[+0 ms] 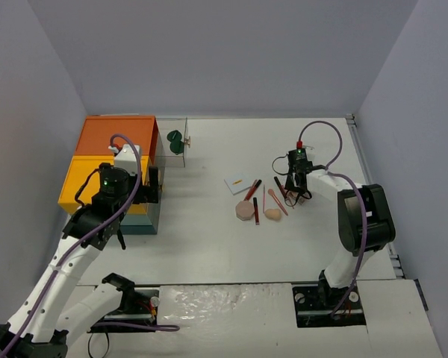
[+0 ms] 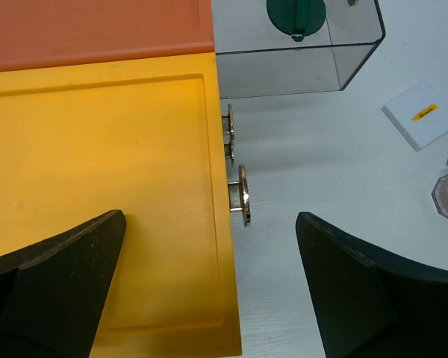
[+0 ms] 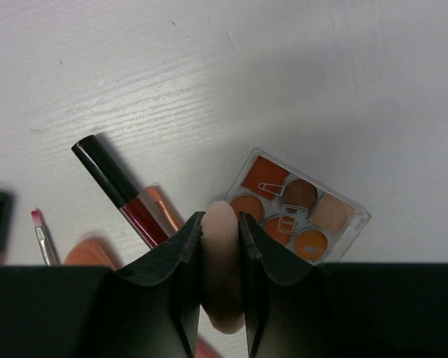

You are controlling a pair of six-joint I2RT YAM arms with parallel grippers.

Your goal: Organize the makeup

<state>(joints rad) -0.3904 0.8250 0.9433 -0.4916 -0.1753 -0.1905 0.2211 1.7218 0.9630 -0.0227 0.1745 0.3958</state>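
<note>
Two fingers of the right claw (image 3: 220, 220) are clamped on a pale pink piece (image 3: 222, 276); what kind of piece cannot be told. Just beyond the fingertips lies the palette (image 3: 302, 216). Beside them lie a red tube (image 3: 119, 190) with a black cap and a thin brush (image 3: 41, 239). From this claw toward the left arm lie the sponge (image 1: 272, 215), puff (image 1: 246, 211) and card (image 1: 237, 184). The left claw (image 2: 209, 224) gapes wide, one finger over the yellow lid (image 2: 97, 149) and the other over the table (image 2: 321, 149). Ahead of it, a clear box (image 2: 343, 60) holds a green piece (image 2: 295, 15).
</note>
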